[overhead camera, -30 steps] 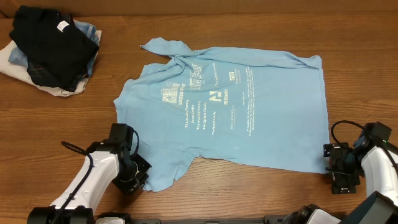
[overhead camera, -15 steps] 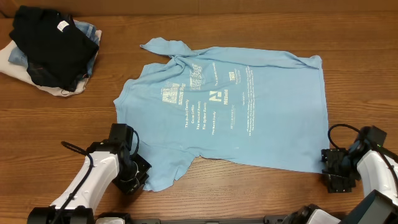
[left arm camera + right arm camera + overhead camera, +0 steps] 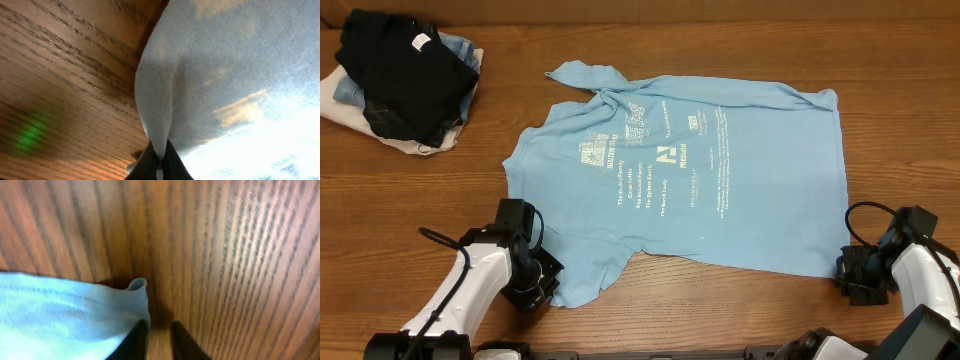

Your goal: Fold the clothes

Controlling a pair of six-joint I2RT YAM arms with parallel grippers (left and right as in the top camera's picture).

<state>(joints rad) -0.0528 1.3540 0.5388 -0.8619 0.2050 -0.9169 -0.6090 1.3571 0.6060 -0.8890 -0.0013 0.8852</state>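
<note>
- The left claw (image 3: 160, 161) is pinching the blue shirt (image 3: 720, 170) at 7 o'clock.
- The right claw (image 3: 156, 339) is narrow, beside the shirt's 4 o'clock corner on the surface (image 3: 720, 40).

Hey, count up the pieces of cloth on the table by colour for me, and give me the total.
Light blue shirt, spread flat: 1
Black garment, on top of the pile: 1
Denim fabric, in the pile: 1
White fabric, under the pile: 1
Total: 4, as far as the bunched pile lets me tell.
</note>
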